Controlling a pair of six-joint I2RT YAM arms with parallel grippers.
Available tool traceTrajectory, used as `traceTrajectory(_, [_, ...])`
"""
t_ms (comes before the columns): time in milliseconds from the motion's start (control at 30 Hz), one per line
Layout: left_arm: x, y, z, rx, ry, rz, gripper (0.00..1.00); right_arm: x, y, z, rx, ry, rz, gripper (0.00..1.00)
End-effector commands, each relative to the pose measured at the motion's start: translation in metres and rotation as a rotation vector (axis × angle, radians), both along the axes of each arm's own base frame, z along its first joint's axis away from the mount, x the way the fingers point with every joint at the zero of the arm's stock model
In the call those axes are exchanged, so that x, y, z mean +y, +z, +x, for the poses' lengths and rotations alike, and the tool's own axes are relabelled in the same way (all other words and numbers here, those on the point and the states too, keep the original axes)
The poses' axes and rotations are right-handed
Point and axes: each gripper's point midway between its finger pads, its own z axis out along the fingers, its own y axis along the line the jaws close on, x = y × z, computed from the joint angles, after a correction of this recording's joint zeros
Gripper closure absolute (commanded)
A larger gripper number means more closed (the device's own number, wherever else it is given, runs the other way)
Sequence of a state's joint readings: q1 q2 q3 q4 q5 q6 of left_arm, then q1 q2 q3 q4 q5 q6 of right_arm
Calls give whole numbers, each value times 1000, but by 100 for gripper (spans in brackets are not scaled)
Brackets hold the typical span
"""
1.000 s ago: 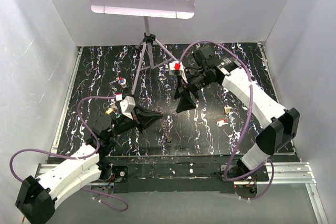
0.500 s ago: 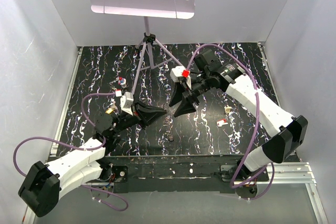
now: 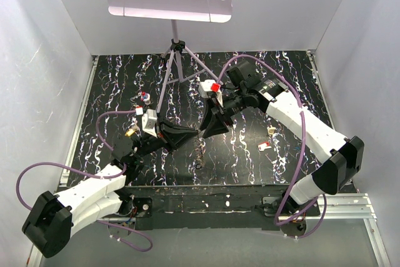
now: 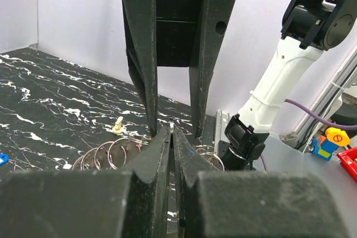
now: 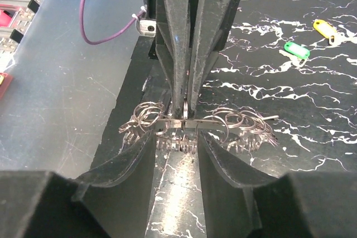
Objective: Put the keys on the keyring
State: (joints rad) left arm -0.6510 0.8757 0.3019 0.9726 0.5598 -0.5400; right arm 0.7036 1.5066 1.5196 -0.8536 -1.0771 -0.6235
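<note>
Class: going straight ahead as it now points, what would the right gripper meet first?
Most likely the keyring, held crosswise just ahead of the right gripper by the shut left gripper, which sits right behind it. Depth is hard to judge.

Pinched edge-on in the closed tips of the left claw (image 5: 184, 110): the keyring (image 5: 162, 124), thin grey metal, its rim fringed with small wire loops fanning out to both sides of those tips. Held level in the gap of the right claw (image 5: 177, 137), between its parted fingers; contact with them impossible to tell. Lying flat, well apart from the ring: green key (image 5: 295, 50) and yellow key (image 5: 324, 27), ahead and to the right of the right claw; cream key (image 4: 117, 126), past the left claw's tips, to their left; blue key (image 4: 2, 159), far off to that claw's left.
</note>
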Motion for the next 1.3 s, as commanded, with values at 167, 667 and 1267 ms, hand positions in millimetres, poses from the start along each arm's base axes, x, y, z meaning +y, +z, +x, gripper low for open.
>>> traceTrajectory(167, [7, 12, 0, -31, 37, -41, 100, 6, 8, -8, 10, 30, 36, 62])
traceTrajectory(667, [8, 6, 3, -16, 55, -30, 100, 9, 10, -8, 27, 28, 36, 69])
traceTrajectory(1267, [11, 10, 3, -18, 68, -38, 100, 15, 1, -9, 47, 25, 13, 82])
